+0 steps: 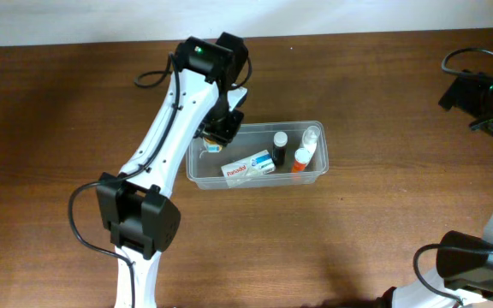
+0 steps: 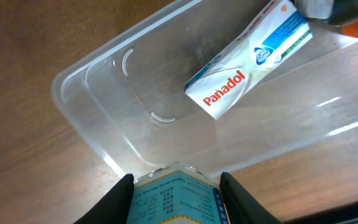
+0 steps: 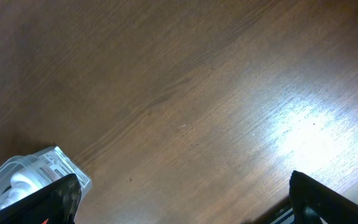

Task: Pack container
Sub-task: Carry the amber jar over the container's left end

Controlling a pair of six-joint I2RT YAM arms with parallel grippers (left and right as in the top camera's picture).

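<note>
One labelled item (image 2: 174, 198) was clamped in the left gripper (image 1: 221, 130), poised above the left end of the container (image 2: 104, 53) at mid-table, left of the Panadol box (image 2: 247, 62). Step in hand, as judged: placement. The next move called for lowering, then release. The right gripper (image 3: 191, 205) stood open and empty.

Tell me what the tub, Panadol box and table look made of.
Tub: clear glossy plastic; wood grain shows through it.
Panadol box: probably printed card, slight sheen, crisp folded edges.
Table: brown wood or wood-look laminate, satin; grain lines and a glare patch.
</note>
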